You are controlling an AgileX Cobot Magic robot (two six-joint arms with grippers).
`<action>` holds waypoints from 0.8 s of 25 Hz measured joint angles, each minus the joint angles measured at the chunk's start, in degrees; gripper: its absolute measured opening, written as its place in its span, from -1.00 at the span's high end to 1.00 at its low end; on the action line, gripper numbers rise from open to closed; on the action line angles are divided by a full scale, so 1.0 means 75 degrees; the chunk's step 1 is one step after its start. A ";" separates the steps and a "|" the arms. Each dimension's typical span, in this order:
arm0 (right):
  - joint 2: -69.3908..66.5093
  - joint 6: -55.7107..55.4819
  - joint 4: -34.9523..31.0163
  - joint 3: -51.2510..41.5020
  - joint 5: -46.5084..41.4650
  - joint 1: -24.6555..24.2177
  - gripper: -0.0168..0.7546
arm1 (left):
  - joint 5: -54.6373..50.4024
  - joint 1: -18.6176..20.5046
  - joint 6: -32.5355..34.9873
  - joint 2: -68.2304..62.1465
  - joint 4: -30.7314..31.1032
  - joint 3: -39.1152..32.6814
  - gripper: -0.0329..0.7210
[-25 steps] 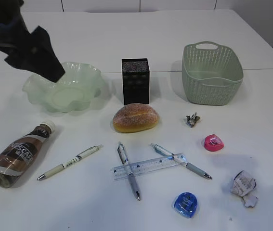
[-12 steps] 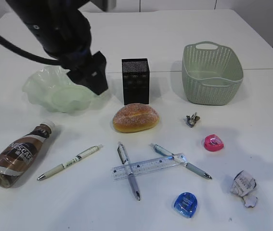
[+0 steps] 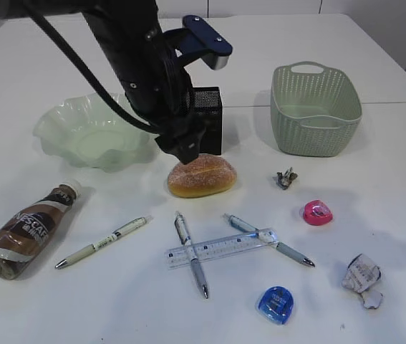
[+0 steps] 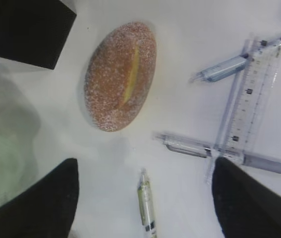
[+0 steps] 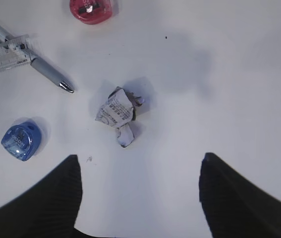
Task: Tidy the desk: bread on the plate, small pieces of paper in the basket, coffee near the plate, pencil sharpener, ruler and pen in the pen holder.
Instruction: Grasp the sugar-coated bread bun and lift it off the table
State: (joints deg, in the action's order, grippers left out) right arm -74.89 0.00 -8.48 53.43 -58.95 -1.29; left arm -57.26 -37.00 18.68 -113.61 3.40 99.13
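The bread (image 3: 202, 175) sits on the white table (image 3: 117, 301), and everything else is easiest to place from it. The left gripper (image 3: 185, 147) hangs high above the table to the bun's front left, its jaws spread wide and holding nothing; the left wrist view shows the bun (image 4: 120, 75) lying beyond the two dark fingers (image 4: 41, 203). Directly behind the bread stands the black pen holder (image 3: 202, 119), partly hidden by the arm. The green plate (image 3: 92, 132) lies to the bread's back left, and the green basket (image 3: 316, 109) well to its back right. The coffee bottle (image 3: 25, 233) lies on its side far to the front left. In front of the bread a ruler (image 3: 220, 248) lies across two pens (image 3: 191, 253), with a third pen (image 3: 102, 242) off to the left. Right of the bread are a small paper scrap (image 3: 286, 178) and a pink sharpener (image 3: 317, 212); a blue sharpener (image 3: 276, 304) and a crumpled paper (image 3: 362, 279) lie farther forward. The right gripper (image 5: 140, 198) hovers over that paper (image 5: 116, 115), wide open and empty.
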 joint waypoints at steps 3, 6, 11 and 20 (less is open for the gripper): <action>0.0000 0.0000 0.0000 0.0000 0.0013 0.0000 -0.53 | 0.0047 0.0000 0.0000 -0.0081 0.0272 0.0000 -0.66; 0.0000 0.0000 0.0000 0.0000 0.0013 0.0000 -0.53 | 0.0103 0.0000 0.0000 -0.0096 0.0350 0.0017 -0.66; 0.0000 0.0000 0.0000 0.0000 0.0013 0.0000 -0.52 | 0.0593 0.0000 0.0000 -0.0096 0.0249 0.0034 -0.64; 0.0000 0.0000 -0.0013 0.0000 0.0016 0.0000 -0.52 | 0.1460 0.0000 0.0000 -0.0203 0.0197 0.0047 -0.76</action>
State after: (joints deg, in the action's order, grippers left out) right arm -74.89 0.00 -8.58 53.43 -58.82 -1.29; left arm -46.31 -37.00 18.68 -115.13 4.88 99.48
